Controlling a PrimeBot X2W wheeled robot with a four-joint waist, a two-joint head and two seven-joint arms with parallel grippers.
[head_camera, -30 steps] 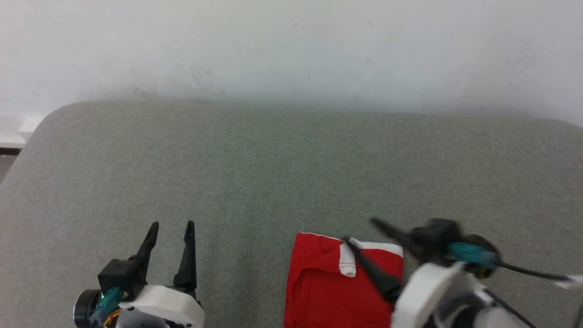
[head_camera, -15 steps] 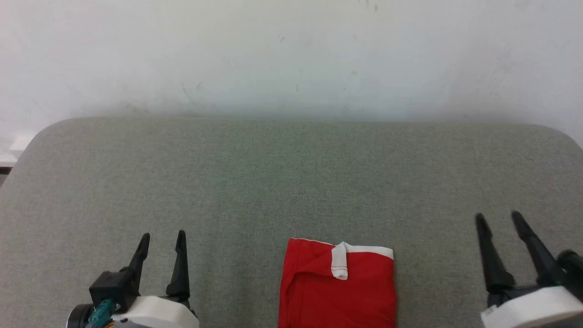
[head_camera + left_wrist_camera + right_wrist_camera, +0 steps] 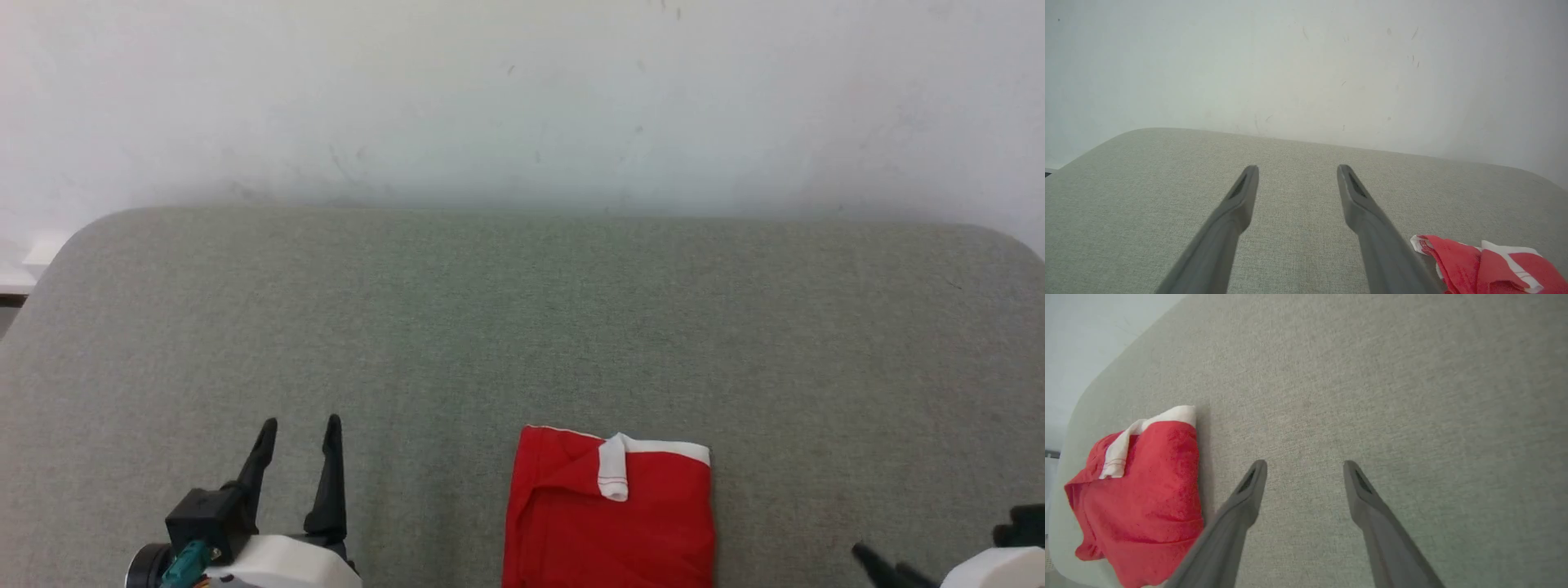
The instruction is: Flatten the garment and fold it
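Grey bench point(image 3: 522, 310) is carrying the garment point(image 3: 608, 523) at 6 o'clock, head view: lying as a compact, white-trimmed red rectangle. Fold is looking finished; perhaps only tidying remaining. Left pincer point(image 3: 301, 423), 7 o'clock, and right pincer point(image 3: 1304, 463), 5 o'clock, are hanging spread, empty.

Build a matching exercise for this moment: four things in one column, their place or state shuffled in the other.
Things
1. garment
2. left end effector
3. right end effector
4. wall

Place or state
A. white, scuffed, at the back
B. red with white trim, folded, lying flat
C. open, empty, at the head view's lower left
D. open, empty, at the head view's lower right corner

Pairs: 1-B, 2-C, 3-D, 4-A
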